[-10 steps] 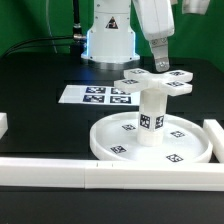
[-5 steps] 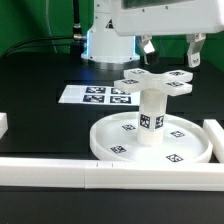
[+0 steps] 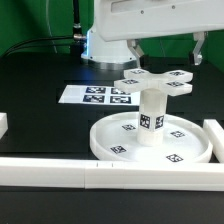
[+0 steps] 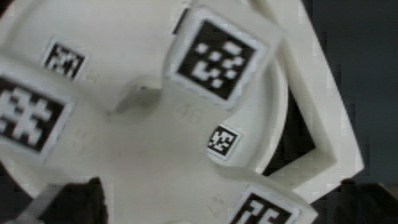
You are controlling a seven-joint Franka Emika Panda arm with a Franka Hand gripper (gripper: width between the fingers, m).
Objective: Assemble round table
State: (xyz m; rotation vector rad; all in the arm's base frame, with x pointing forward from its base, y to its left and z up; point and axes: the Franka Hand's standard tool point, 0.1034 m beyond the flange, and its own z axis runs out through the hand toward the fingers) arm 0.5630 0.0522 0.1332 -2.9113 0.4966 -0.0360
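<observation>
The table stands upside down on the black counter [image 3: 40,100], toward the corner at the exterior view's right and nearest that camera. The large white plastic rimmed disc [image 3: 198,147] lies flat with its rim up. The short white cylindrical post [image 3: 151,108] rises upright from its hub, and the white cross-shaped foot [image 3: 155,80] sits level on top of the post. Building it this way round looks sensible: the broad disc makes the steadiest base for the narrower parts stacked above it.

The disc is tucked into the angle of the long white border bars [image 3: 60,172]. It lies close to the near bar and the bar on the exterior view's right, though the pictures do not settle whether it touches them. I judge this lets the bars brace it against sliding or turning while the upper parts are worked. The marker board [image 3: 98,95] lies flat farther back, apart from the disc.

The fingers [image 3: 201,50] hang above the foot, spread wide and holding nothing – one stands to each side of it, clear of its arms. The wrist view looks almost straight down onto the foot [image 4: 125,120], so the hand seems centred over it.

All three parts are stacked, so the build looks nearly done. Whether the foot is fully seated and tightened cannot be told. If not, lowering the fingers around the foot to turn it would be the likely next move – and the risk there is tipping the post.
</observation>
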